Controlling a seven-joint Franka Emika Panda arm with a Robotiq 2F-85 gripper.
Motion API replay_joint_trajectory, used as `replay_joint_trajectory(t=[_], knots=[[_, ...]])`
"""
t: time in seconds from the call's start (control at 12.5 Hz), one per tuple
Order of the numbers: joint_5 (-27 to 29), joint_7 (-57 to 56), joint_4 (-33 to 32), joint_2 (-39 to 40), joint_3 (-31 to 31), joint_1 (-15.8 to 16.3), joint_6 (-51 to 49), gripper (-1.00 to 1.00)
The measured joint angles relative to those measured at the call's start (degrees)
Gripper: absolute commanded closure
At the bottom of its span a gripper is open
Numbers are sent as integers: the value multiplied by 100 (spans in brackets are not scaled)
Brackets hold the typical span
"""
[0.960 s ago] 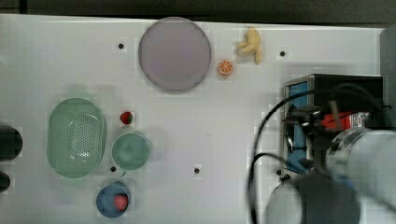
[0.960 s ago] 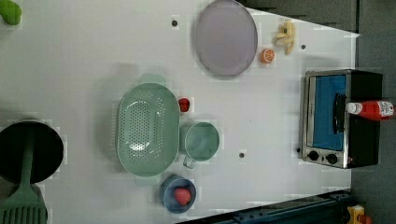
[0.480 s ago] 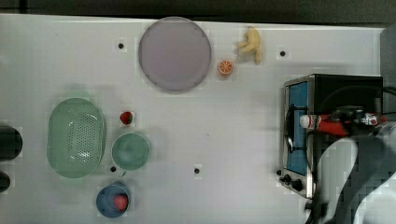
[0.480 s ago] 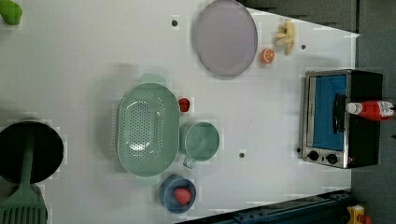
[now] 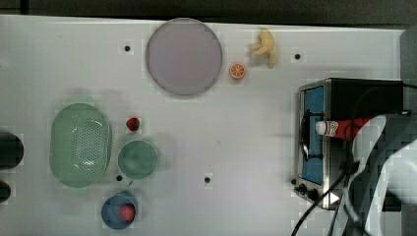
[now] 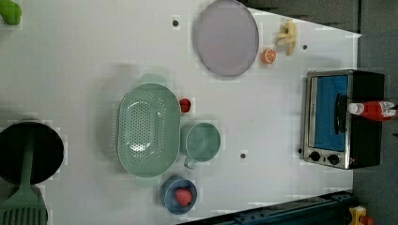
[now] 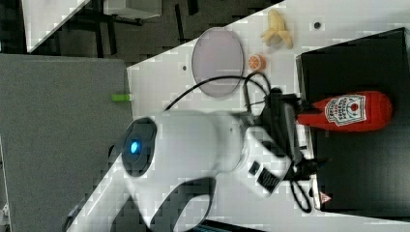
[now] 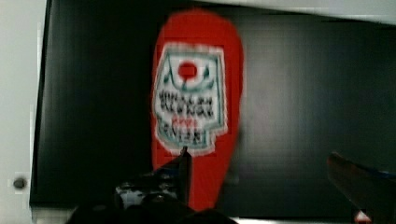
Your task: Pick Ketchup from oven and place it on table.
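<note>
**Ketchup bottle lying on top of the oven**

The ketchup (image 7: 350,112) is seen lying on its side on the black top of the oven (image 7: 358,179) in the right view, label up. In the top view its white cap end pokes out over the oven's blue glass door, and the rest of the bottle (image 5: 344,129) is partly covered by the white arm (image 5: 388,167). In the left view the whole bottle (image 6: 373,110) is seen.

The claw (image 8: 261,170) is shown in the wrist view with its fingers spread wide apart. One dark finger (image 8: 180,170) is seen in front of the bottle's narrow end, and the other is well off to the side. Nothing is being gripped.

On the white bench (image 5: 236,147), a purple plate (image 5: 184,56), an orange slice (image 5: 237,71) and a banana (image 5: 263,46) are seen near the far edge. A green colander (image 6: 148,129), a green cup (image 6: 202,142), a strawberry (image 6: 185,105) and a blue bowl (image 6: 169,199) holding a red fruit are grouped together. In the left view a black pan (image 6: 30,152) and a green spatula (image 6: 23,206) are also seen.
</note>
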Motion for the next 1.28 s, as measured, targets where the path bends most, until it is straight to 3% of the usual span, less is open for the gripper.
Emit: replay_joint_trajectory(t=[0.08, 0.24, 0.88, 0.96, 1.2, 1.28], knots=[[52, -8, 190, 234, 17, -73, 77, -100], [695, -9, 263, 550, -28, -83, 339, -100], [1242, -9, 145, 1146, 34, -225, 560, -100], [1152, -16, 140, 1128, 39, -231, 582, -91], [1222, -40, 235, 1139, 64, -276, 660, -24], [1352, -44, 308, 1209, 42, -269, 741, -24]])
